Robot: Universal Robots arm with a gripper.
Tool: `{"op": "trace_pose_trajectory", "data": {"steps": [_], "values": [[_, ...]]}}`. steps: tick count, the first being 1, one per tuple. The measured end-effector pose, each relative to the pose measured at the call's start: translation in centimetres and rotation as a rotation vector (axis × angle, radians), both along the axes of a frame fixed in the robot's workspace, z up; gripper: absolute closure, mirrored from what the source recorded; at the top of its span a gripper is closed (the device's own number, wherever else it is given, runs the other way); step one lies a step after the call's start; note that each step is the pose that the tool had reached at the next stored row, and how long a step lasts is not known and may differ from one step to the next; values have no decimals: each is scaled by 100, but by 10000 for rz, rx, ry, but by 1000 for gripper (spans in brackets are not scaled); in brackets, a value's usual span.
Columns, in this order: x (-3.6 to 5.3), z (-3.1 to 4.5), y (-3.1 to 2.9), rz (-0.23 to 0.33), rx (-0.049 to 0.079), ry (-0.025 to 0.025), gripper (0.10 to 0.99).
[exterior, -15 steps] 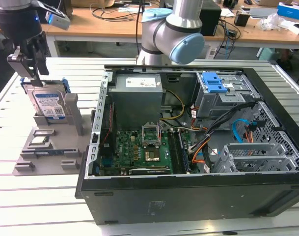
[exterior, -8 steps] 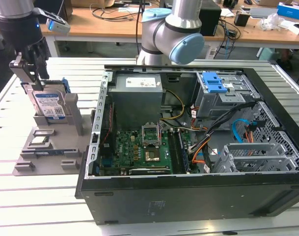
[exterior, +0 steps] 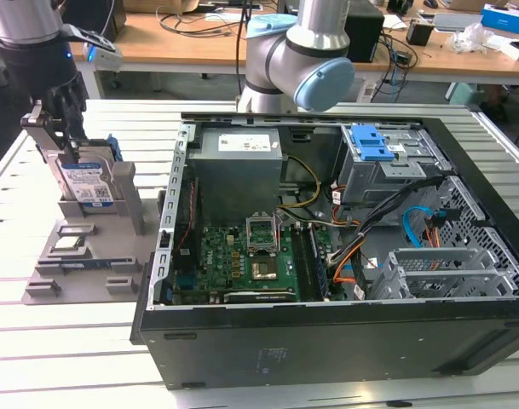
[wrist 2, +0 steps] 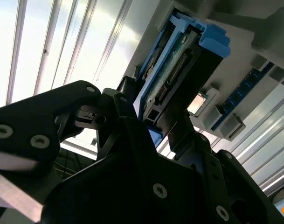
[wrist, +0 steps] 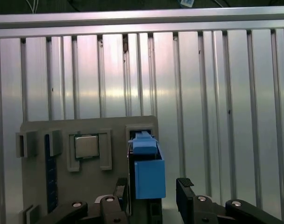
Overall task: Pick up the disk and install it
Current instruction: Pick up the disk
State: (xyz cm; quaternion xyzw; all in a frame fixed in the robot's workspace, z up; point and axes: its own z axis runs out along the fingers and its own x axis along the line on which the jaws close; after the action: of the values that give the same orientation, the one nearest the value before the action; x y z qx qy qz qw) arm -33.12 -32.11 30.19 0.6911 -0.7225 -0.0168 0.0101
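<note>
Gripper (wrist: 152, 183): black fingers spread, one on each side of the disk, a gap showing between one finger and the blue frame in the first wrist view. No clamping seen. In the second wrist view the gripper's black body covers the near part of the disk, so contact cannot be made out there.

Rectangular silver metal disk with blue-and-white label and blue plastic carrier frame (exterior: 84, 183): stands upright on edge in a slot of the grey plastic holder block (exterior: 127, 200), at 10 o'clock in the exterior view. Its lower part is hidden inside the slot and its top edge sits between the fingers. The gripper's upper body is cut off by the frame edge.

Holder contents: the disk, a blue memory stick in a slot, and a small square silver chip (exterior: 69, 244) lying flat in a recess at 6 o'clock from the disk.

Open black computer case (exterior: 327, 341) at 3 o'clock from the holder, well apart from the disk. Inside: green motherboard (exterior: 242, 260); grey metal cage with blue plastic latch (exterior: 374, 158) at 1 o'clock from the board; cables between them
</note>
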Motion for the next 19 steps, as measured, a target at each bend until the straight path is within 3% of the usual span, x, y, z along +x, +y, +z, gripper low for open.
{"op": "trace_pose_trajectory", "data": {"steps": [5,7,11,15,19], "values": [[-57,-35,0,4,1,-2,545],[-98,-84,-1,6,1,-2,545],[-75,-137,0,104,-25,-2,545],[-59,-156,0,658,-36,-2,545],[-51,-166,0,764,-43,-2,545]]}}
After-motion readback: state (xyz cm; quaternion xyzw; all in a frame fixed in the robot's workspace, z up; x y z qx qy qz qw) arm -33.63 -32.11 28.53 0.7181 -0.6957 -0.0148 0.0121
